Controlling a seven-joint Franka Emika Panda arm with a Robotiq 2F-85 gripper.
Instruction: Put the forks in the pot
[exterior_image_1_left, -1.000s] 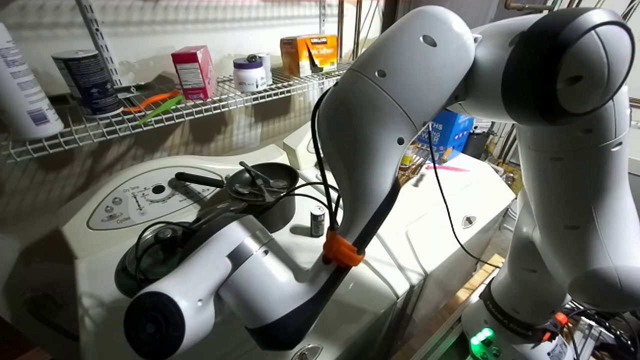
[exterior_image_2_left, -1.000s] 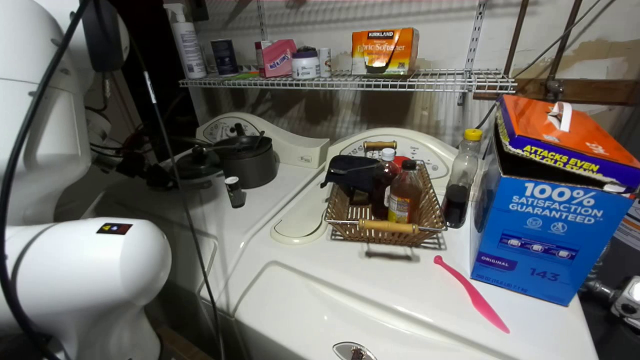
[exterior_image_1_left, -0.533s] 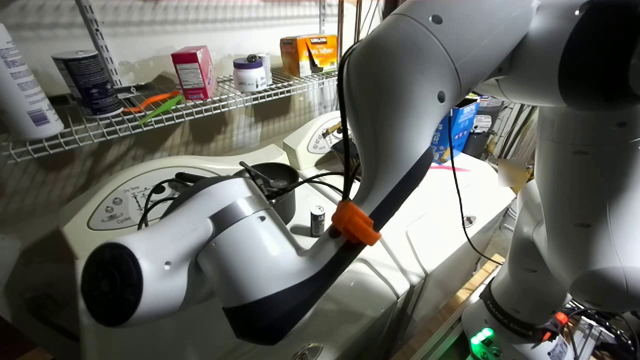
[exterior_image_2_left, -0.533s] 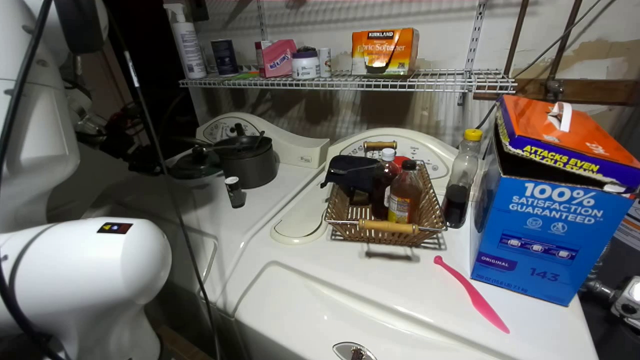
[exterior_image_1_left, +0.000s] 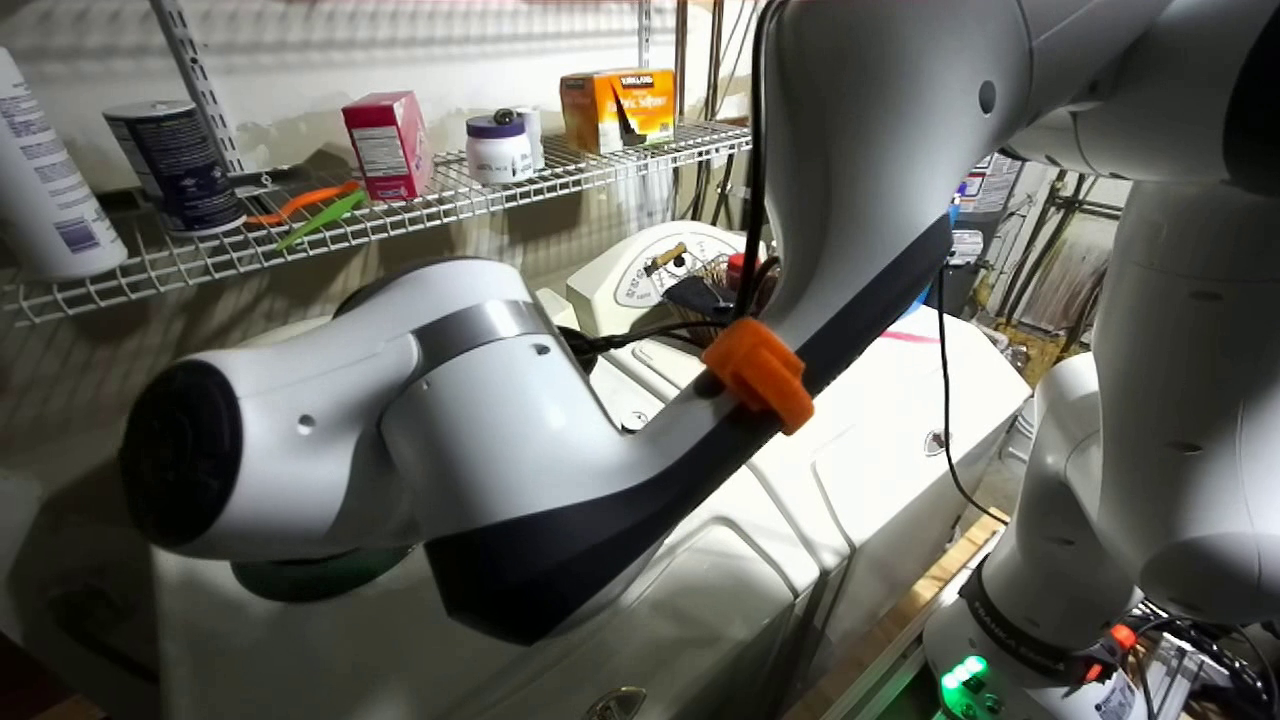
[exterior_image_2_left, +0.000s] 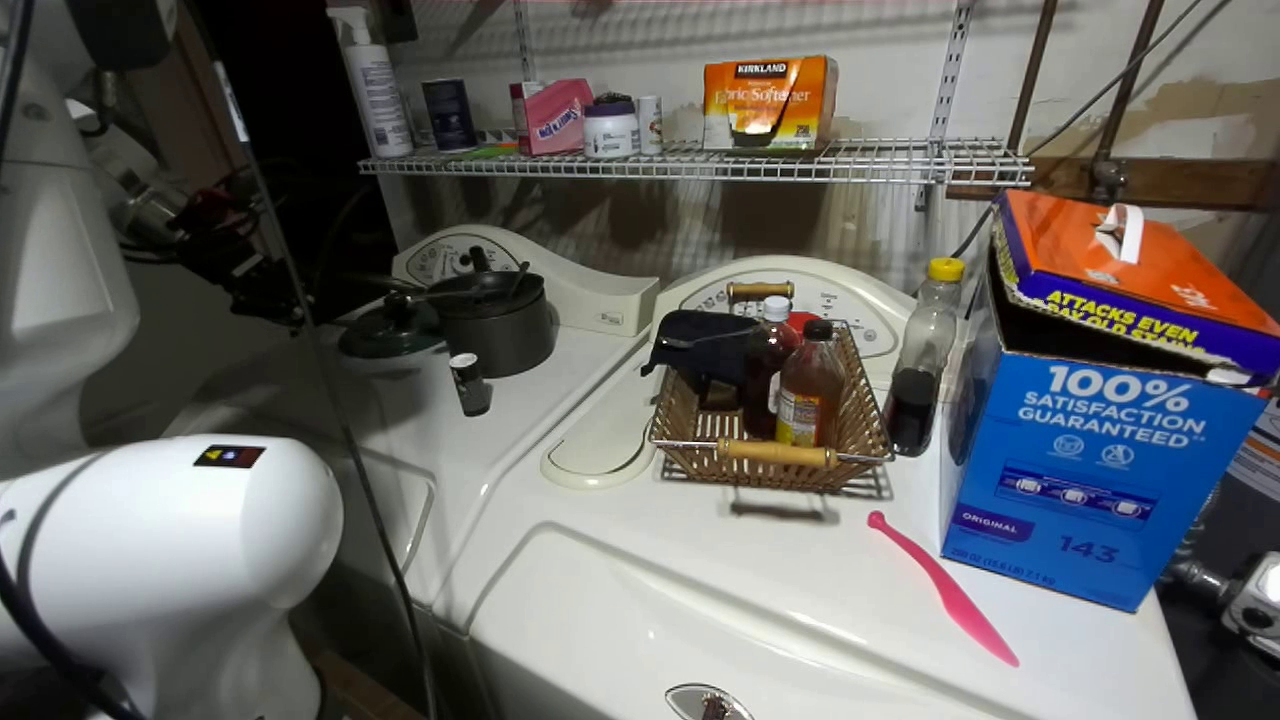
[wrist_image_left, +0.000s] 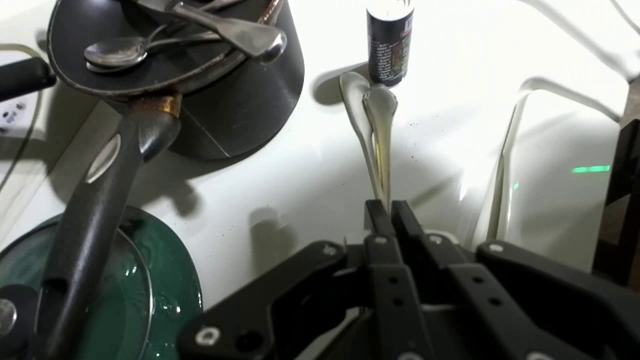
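You have the gripper (wrist_image_left: 389, 209) closed on the forks (wrist_image_left: 383, 142), two slim metal handles running out from between its fingers in the wrist view. They appear to hang over the white machine (wrist_image_left: 320, 190), beside the pot (wrist_image_left: 260, 110) and not in it. Expect them to be light, stiff and hard to damage, but smooth: two rounded handles side by side give you little flat to pinch, so one may roll over its mate or pivot in the grip. Should you need to take hold again, go for the middle of the handles and square across both.

The business ends of the forks are behind the gripper, so you can't check the tines. The handle ends meet the foot of the can (wrist_image_left: 392, 47) in the wrist view; whether they touch, you can't tell. A pan (wrist_image_left: 75, 35) seems to sit on the pot's mouth, with spoons (wrist_image_left: 115, 52) in it, so the pot's inside is hidden, and the pan's far rim is cut off. In an exterior view the arm (exterior_image_1_left: 520, 400) hides nearly all of the pot; where it shows, your gripper is a dark tangle in shadow and the forks can't be made out
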